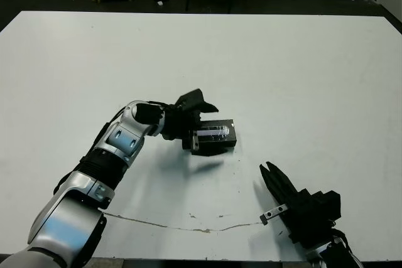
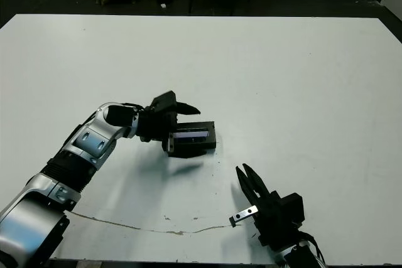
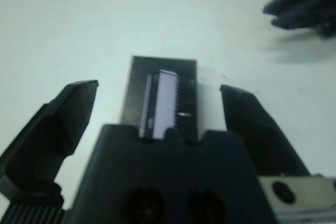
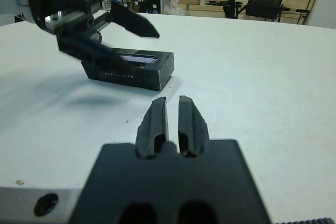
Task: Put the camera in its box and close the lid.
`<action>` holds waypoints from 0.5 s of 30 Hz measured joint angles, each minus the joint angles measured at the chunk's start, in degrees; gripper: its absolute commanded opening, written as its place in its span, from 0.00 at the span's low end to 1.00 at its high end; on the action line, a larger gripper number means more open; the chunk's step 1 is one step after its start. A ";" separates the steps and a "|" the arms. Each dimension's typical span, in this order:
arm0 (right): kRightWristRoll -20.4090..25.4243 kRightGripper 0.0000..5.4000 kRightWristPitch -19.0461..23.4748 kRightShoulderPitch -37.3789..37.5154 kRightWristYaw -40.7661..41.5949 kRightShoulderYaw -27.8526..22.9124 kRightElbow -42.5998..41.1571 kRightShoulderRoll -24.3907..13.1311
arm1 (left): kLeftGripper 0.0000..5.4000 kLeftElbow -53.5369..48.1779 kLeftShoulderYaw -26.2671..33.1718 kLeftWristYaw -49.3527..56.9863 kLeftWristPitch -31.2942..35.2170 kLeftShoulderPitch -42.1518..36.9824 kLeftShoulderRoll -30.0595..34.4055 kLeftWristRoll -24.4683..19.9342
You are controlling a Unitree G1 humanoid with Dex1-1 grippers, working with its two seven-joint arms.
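The right gripper (image 1: pixel 271 171), a black pincer at the near edge of the white table (image 1: pixel 301 80), has its two fingers pressed close together with nothing between them, and it points up the table toward the middle. Farther in, a little to the robot's left, sits the black box-shaped lid with the shiny grey-purple strip on top (image 1: pixel 213 136). It looks like it is already sitting over the box, so the box and the camera cannot be seen. One end looks a bit raised off the table, but that is hard to tell. Its long side runs left to right across the table. The left gripper (image 3: pixel 173 108), on the silver and black left arm, is right at the lid's left end with its two black fingers (image 3: pixel 63 124) spread wide apart, one on each side and not touching it. The left arm is much nearer, so I think it should press the lid flat
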 measured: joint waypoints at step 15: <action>-0.87 0.00 0.84 0.06 0.00 0.11 0.22 -0.02 | 1.00 4.36 7.61 -1.62 3.60 1.90 -3.58 -9.69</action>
